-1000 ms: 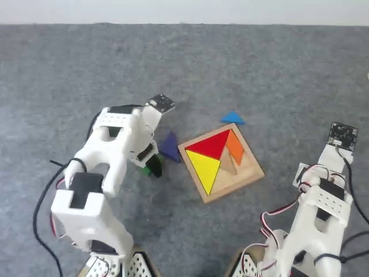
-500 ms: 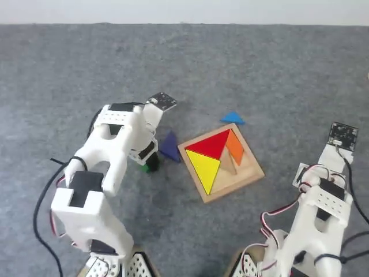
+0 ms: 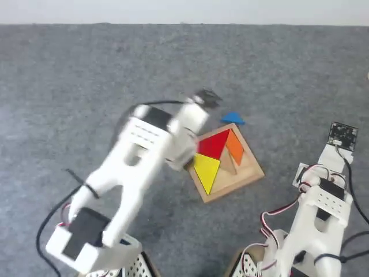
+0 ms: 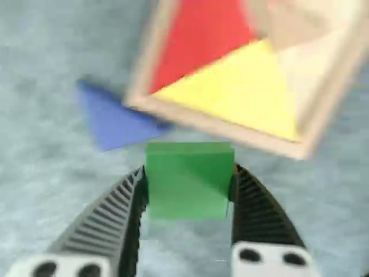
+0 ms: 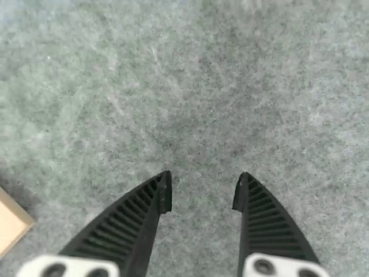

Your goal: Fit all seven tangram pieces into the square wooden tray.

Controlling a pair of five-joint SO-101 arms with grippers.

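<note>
While the left arm (image 3: 138, 156) is stretching out over the middle of the tabletop (image 3: 69, 75), looking pretty smeary in the high view, its left gripper (image 4: 188, 170) is pinching the green square (image 4: 187, 190), with both jaws squeezed in narrow against its sides. We're seeing that square held just outside the wooden tray (image 4: 230, 133), near its left corner, so not in yet. Right beside that same stretch of rim, a dark blue triangle (image 4: 112, 118) is lying flat on the tabletop. It's touching the tray or very nearly; we're not managing to tell which.

The tray is sitting turned like a diamond, a bit right of the tabletop's centre. Inside it, the yellow triangle (image 3: 206, 168) is filling the side toward the near edge. The red triangle (image 3: 214, 144) is lying against it on the far side, and the orange piece (image 3: 234, 147) is sitting along the far-right rim. Bare wood is showing toward the right corner.

Past the tray's far corner, a small light blue triangle (image 3: 233, 118) is lying on its own, apart from the tray. Toward the tabletop's near right corner, the right arm (image 3: 323, 213) is standing upright. The right gripper (image 5: 202, 193) is hanging with its jaws about half open, holding nothing, over bare grey surface, with a corner of the tray peeking in nearby.
</note>
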